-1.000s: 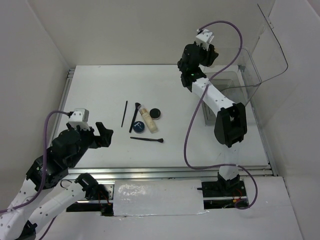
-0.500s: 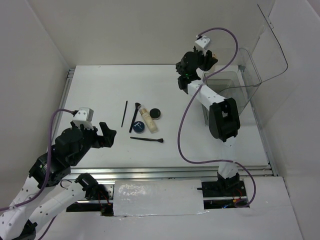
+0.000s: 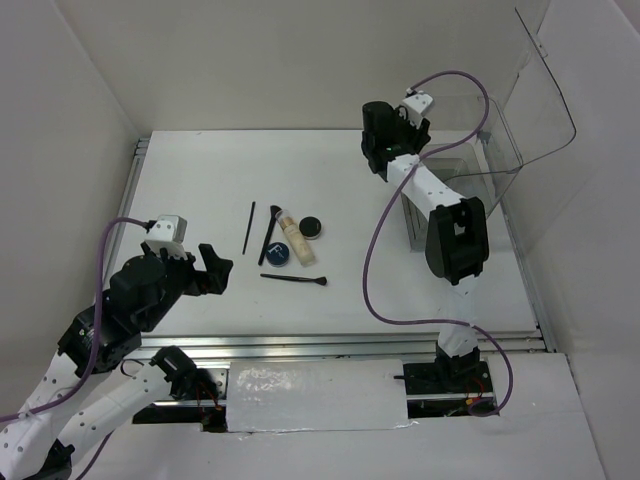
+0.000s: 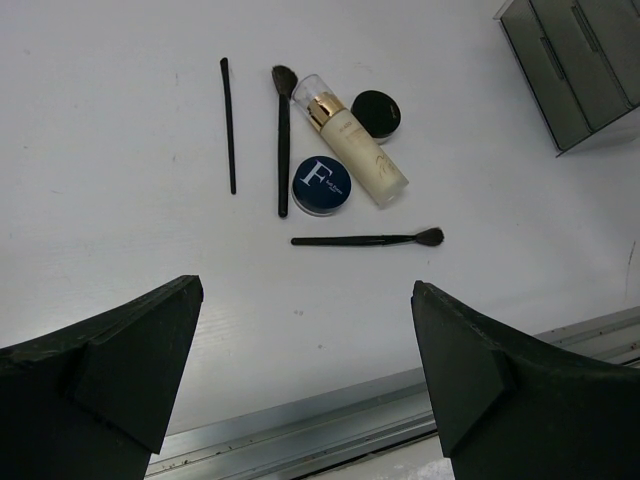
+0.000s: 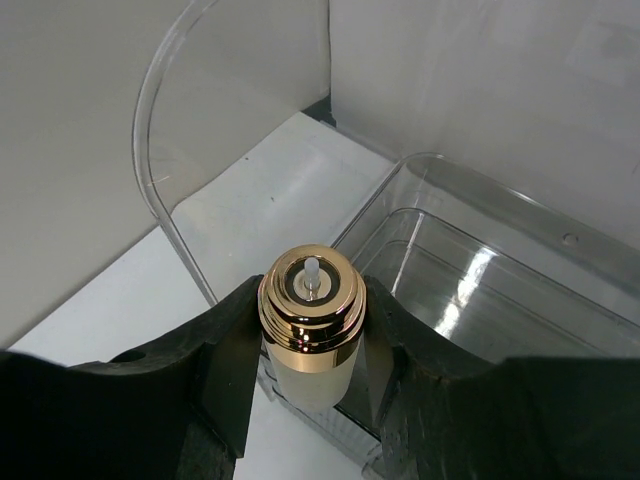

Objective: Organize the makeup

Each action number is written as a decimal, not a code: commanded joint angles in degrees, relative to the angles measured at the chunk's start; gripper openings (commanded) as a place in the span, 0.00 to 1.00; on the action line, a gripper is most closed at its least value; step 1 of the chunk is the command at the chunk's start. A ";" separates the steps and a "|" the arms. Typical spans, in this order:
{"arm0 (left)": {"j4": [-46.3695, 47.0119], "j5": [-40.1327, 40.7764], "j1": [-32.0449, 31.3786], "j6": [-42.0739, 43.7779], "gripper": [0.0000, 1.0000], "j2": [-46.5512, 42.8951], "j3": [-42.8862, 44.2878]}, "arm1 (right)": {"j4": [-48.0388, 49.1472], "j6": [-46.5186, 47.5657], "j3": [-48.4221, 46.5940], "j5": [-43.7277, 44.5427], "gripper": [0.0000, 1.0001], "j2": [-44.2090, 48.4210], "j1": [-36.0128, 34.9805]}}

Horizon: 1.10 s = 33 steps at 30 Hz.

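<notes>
The right pincer [image 5: 312, 362] is pinching a beige bottle [image 5: 312, 300] just under its gold collar, one black finger pressed against each side. The bottle stands upright in the grip, its small white nozzle pointing up toward the wrist camera. Directly below and ahead of this pincer lies the open top of the clear box [image 5: 480, 285]. The box's curved clear lid [image 5: 175, 150] stands raised off to the pincer's left. The bottle's lower end is level with the box rim, but whether it touches the rim I cannot tell

The left pincer [image 4: 305, 290] is spread wide and grips nothing, hanging above the near part of the desk [image 4: 110, 230]. The rest of the makeup lies on the desk ahead of it, well apart from its fingertips and roughly between the lines of its two fingers. Nearest to the pincer is a slim brush [image 4: 365, 239] lying crosswise, bristles to the right. Just beyond it sits the dark-blue compact [image 4: 322, 183], marked with a white F. This compact touches a second beige bottle [image 4: 350, 140], which lies on its side with the gold collar pointing away. The black compact [image 4: 377, 112] sits just right of that bottle's collar. A longer brush [image 4: 283, 140] lies left of the bottle, pointing away from the pincer, and a thin black pencil [image 4: 228, 125] lies further left, beside it but apart
</notes>
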<state>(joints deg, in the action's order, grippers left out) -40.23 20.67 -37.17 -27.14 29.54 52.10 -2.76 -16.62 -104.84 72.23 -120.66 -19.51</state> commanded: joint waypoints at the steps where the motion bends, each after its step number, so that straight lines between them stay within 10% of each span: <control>1: 2.43 -0.36 -0.10 0.77 0.99 -0.10 -0.42 | -2.77 -5.00 1.39 0.90 0.00 3.86 -0.18; 19: 2.96 -1.94 -0.10 1.30 0.99 -0.10 -0.68 | 13.49 7.92 4.82 7.67 0.00 4.65 0.26; 33: 3.05 -2.38 -0.10 1.47 1.00 0.17 -0.77 | 1.27 -3.33 2.80 4.85 0.04 1.31 0.96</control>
<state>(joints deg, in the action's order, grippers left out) -39.42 18.83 -37.17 -26.94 29.54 51.33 0.60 -15.84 -99.72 75.99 -119.39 -18.83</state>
